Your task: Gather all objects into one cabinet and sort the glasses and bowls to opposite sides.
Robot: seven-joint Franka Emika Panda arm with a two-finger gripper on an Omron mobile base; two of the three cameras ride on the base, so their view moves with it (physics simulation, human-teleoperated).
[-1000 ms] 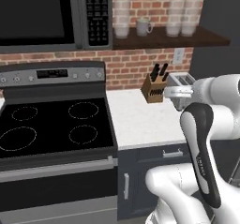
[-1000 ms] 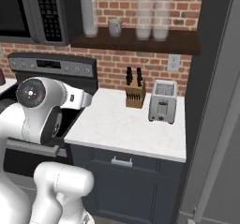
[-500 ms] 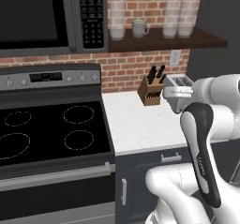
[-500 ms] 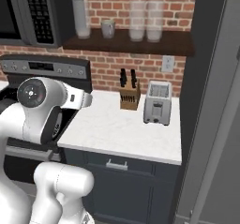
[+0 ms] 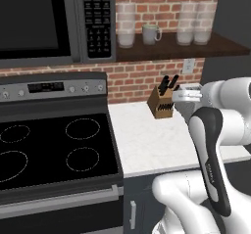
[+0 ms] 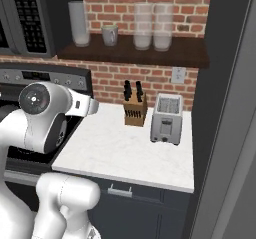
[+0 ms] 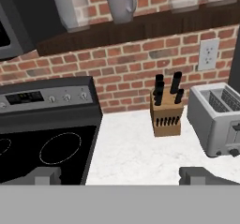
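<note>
A pale grey handled mug (image 7: 121, 3) stands on the open wooden shelf (image 7: 140, 28) against the brick wall, also seen as the mug (image 5: 150, 34) and the mug (image 6: 109, 34). Clear glasses (image 6: 142, 27) stand beside it on the shelf, with a tall one (image 6: 79, 23) to its left. My gripper (image 7: 123, 176) hangs over the white counter (image 7: 136, 153), well below and short of the shelf. Its fingertips (image 7: 44, 175) stand wide apart and hold nothing, so it is open. The black bowl and the dark wall cabinet are out of view.
A wooden knife block (image 7: 166, 110) and a silver toaster (image 7: 220, 117) stand at the back of the counter. A black stove (image 5: 49, 150) lies to the left under a microwave (image 5: 44, 22). A tall dark panel (image 6: 225, 108) bounds the counter on the right.
The whole picture has shifted and grown: the base has driven nearer the counter. The mug, glasses, knife block and toaster stay where they were. The gripper stays open.
</note>
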